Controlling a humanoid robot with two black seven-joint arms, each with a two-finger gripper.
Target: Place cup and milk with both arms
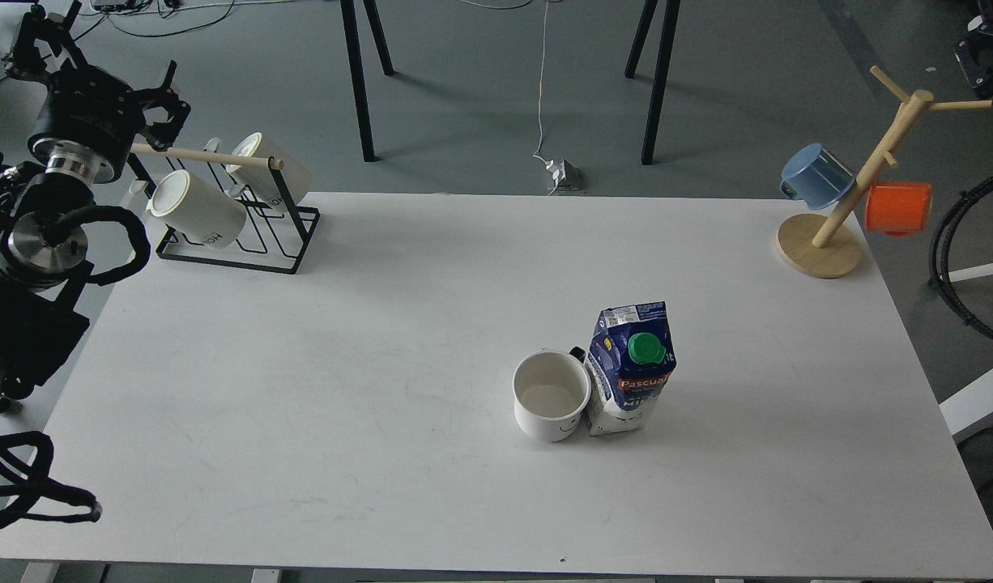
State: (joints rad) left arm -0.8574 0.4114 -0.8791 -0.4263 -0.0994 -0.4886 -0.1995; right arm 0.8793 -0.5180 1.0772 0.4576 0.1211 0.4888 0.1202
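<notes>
A white cup (551, 394) stands upright and empty on the white table (343, 389), right of centre. A blue and white milk carton (628, 368) with a green cap stands upright against the cup's right side. My left gripper (106, 61) is at the far upper left, off the table, behind the mug rack, with its fingers spread and nothing between them. My right gripper (981, 50) is only a dark part at the upper right edge, far from the carton; its fingers do not show.
A black wire rack (237, 235) with a wooden bar holds two white mugs (195, 208) at the back left corner. A wooden mug tree (828, 235) at the back right carries a blue cup (816, 176) and an orange cup (897, 208).
</notes>
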